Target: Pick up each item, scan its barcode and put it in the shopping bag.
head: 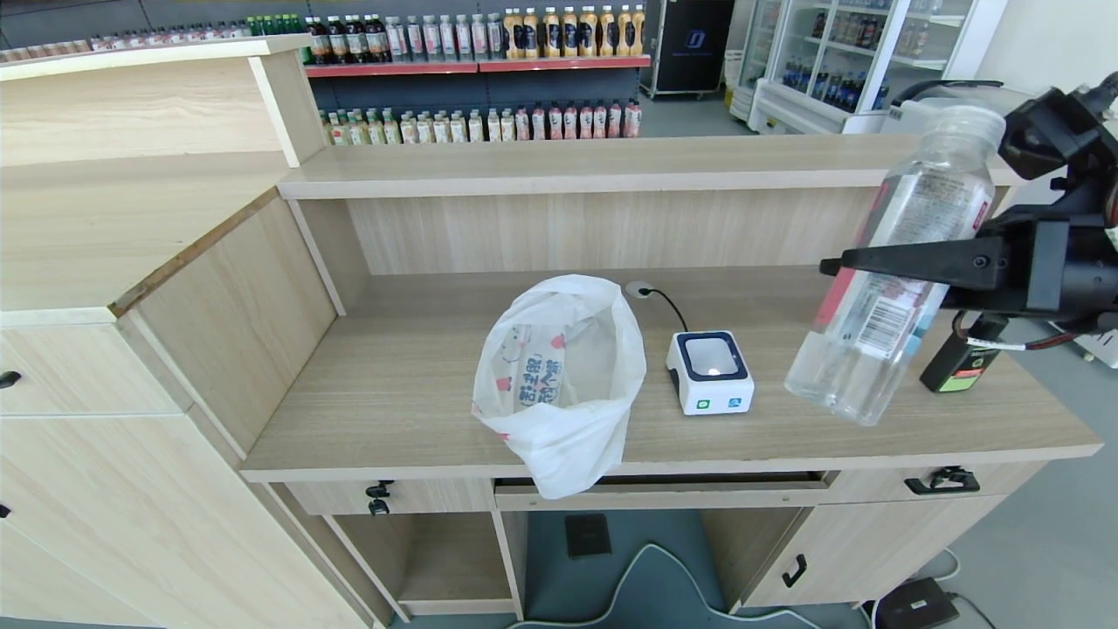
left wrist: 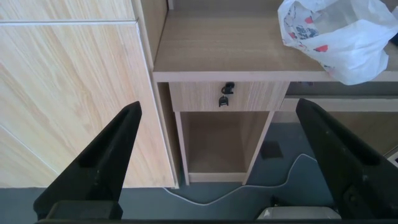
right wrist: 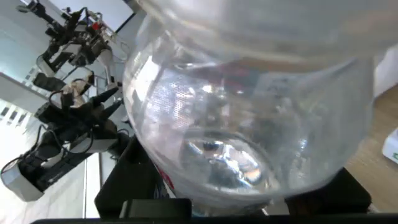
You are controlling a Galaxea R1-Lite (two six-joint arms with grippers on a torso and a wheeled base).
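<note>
The right claw [head: 904,262] is clamped on one clear bottle [head: 917,192], held tilted above the counter [head: 393,419], with the barcode label showing just below the claw's finger. Down to the claw's left sits one white scanner [head: 709,371]. Farther left again is one open shopping bag [head: 559,376]. One black handheld device [head: 959,365] lies beneath the claw. The left claw [left wrist: 217,106] gapes wide, low before one keyed drawer [left wrist: 227,96].

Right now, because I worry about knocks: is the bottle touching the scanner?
Apart. The head view shows a strip of bare counter between the scanner and the raised bottle.
</note>
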